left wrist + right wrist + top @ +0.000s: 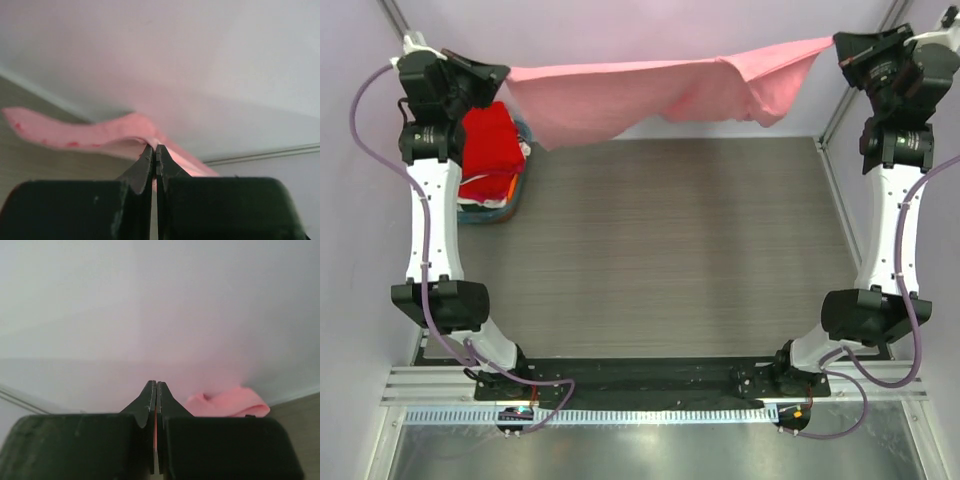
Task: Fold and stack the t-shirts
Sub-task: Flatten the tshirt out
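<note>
Both grippers are pinched tight on cloth: my left gripper (155,150) on one end of the light pink t-shirt (650,95), my right gripper (156,386) on the other. The shirt hangs sagging between them over the far edge of the worktop (670,250). I judge this the spreading step. Next comes an even lowering to lay it flat, clear of the red t-shirt (488,145) at far left.

The counter (660,250) is gray with thin wood lines running side to side. Pale, plain walls (670,30) stand close around it at the back and on both sides. A thin metal post (835,115) runs up the back right corner. A silver rail (650,378) crosses the near edge, with a shiny metal sheet (650,450) below it. The light is soft and even.
</note>
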`<state>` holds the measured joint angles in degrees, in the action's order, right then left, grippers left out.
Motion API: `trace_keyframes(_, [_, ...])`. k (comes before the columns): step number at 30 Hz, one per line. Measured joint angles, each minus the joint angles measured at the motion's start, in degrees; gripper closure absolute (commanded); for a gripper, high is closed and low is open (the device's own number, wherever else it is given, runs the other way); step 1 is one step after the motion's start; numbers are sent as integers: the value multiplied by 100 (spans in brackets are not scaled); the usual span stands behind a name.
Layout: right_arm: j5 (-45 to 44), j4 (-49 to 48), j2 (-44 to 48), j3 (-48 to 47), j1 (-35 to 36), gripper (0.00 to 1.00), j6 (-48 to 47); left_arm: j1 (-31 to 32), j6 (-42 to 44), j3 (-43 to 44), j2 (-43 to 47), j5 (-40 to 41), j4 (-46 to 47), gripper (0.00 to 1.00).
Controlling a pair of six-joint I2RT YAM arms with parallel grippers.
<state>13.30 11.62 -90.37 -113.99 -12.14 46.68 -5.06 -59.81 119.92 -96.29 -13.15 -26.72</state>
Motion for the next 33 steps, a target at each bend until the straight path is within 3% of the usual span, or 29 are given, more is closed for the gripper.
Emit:
trace_keyframes(3, [356, -481, 221, 1215, -42, 99, 76, -63, 24, -1062, 52, -190, 317, 100])
trace_keyframes(11, [603, -557, 1082, 5204, -85, 99, 46, -70, 24, -5184, 365, -264, 1106, 100])
trace_keyframes(15, [542, -514, 1961, 6570, -216, 99, -28, -68, 26, -6402, 831, -334, 1421, 100])
trace_keyframes(24, [343, -339, 4148, 8236, -262, 99, -205, -61, 229, -8585, 2393, -476, 2212, 100])
trace_keyframes(33, [162, 623, 5919, 8966, -262, 99, -398, -72, 326, -9792, 3416, -485, 2168, 100])
